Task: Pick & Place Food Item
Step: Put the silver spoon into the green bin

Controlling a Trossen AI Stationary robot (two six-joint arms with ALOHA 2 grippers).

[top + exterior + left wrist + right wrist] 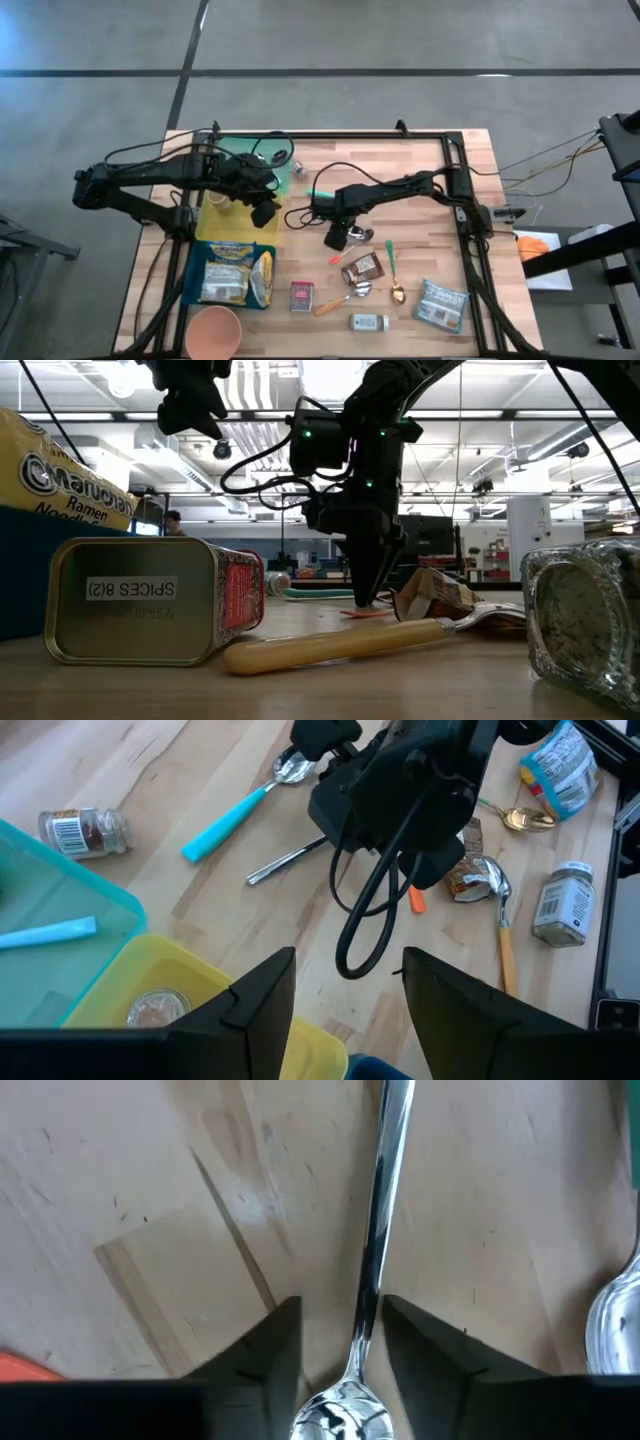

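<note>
My right gripper (pixel 342 1305) points straight down at mid-table (pixel 336 238), open. Its fingers stand on either side of a silver spoon's neck (pixel 372 1260), just above the bowl, and a gap shows on each side. The spoon lies flat on the wood, and its handle (pixel 285 860) sticks out from under the gripper. A brown food packet (pixel 362 268) lies just beyond on the near right, with a small orange piece (pixel 416 900) beside it. My left gripper (pixel 345 955) hangs open above the yellow container (pixel 215 215), holding nothing.
A blue-handled spoon (pixel 235 815) and a small spice jar (pixel 85 830) lie near the teal bin (pixel 250 150). Toward the near edge lie ramen packs (pixel 235 273), a pink bowl (pixel 213 333), a spice tin (pixel 302 296), a wooden-handled spoon (pixel 340 298), a green spoon (pixel 392 270), a jar (pixel 368 322) and a blue packet (pixel 443 303).
</note>
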